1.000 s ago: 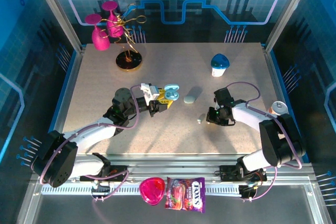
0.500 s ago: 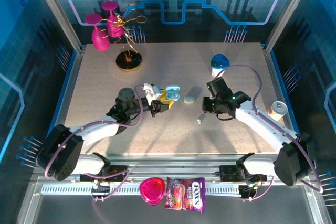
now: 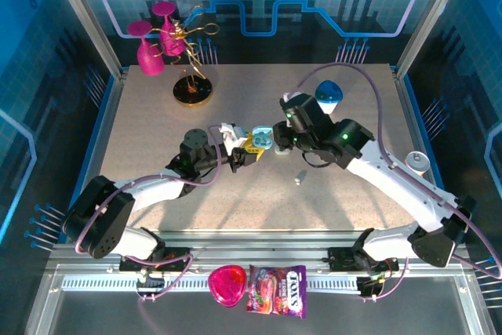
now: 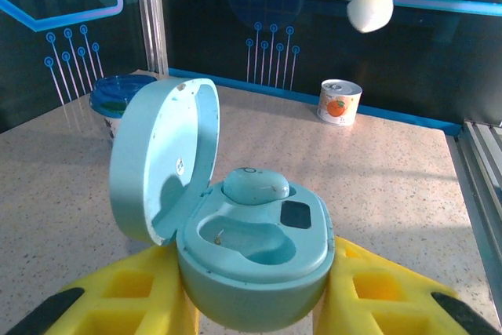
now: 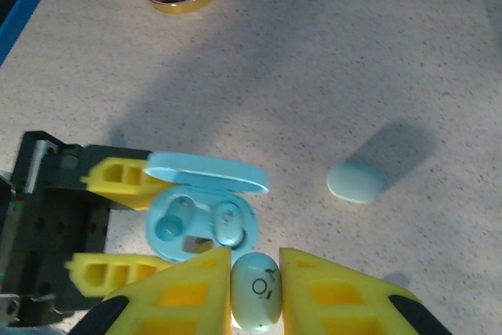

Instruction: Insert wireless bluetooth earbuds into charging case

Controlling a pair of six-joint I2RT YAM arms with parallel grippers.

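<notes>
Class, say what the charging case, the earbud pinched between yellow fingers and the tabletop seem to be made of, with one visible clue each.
Charging case: moulded plastic, satin light blue; soft highlights on a rounded, seamless shell.
Earbud: probably similar pale plastic, slightly glossier; smooth skin with a printed ring.
Tabletop: matte speckled beige; stone-look laminate or composite, cannot tell which.

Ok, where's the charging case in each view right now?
Top external: table centre, charging case, lid open.
Left wrist: centre foreground.
Right wrist: lower left of centre.
Shared landmark: the yellow fingers of the left gripper, flanking it.
</notes>
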